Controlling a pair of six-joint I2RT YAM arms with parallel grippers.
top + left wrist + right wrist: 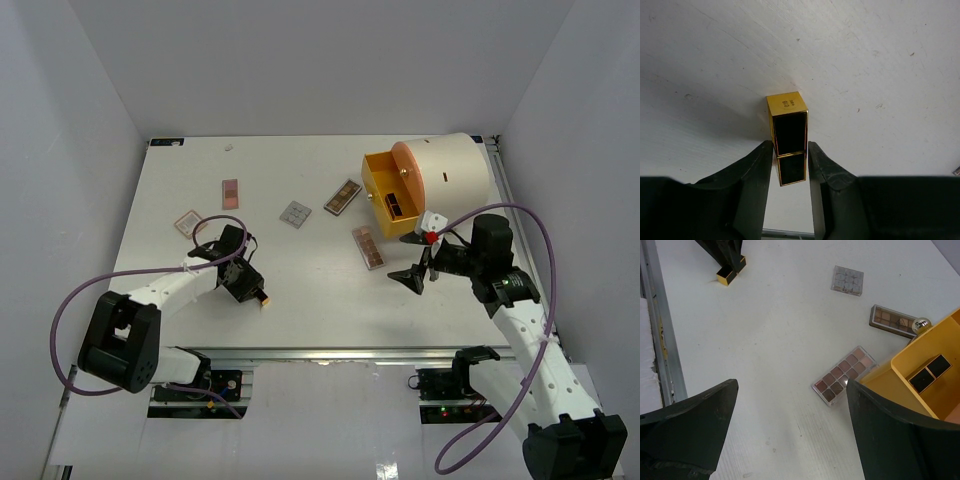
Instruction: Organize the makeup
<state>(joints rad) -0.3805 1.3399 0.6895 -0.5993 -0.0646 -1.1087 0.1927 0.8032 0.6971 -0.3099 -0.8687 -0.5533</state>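
The white table (330, 300) is walled in by plain white panels. At its near left, the left gripper (790, 146) pinches a black-and-gold lipstick tube (787, 125) across two flat opposite faces, near the cap seam; whether the tube touches the surface cannot be told. The tube is judged light, rigid and glossy, hence slippery: hold the flat faces squarely. The right gripper (418, 258) hangs spread beside the yellow drawer (900, 365).

White shells, black joints on the left arm (165, 288) and right arm (535, 345), a purple cable (58, 330) looping off each. Matte black fingers (752, 185); red spot (432, 238) beside the right gripper (413, 258).
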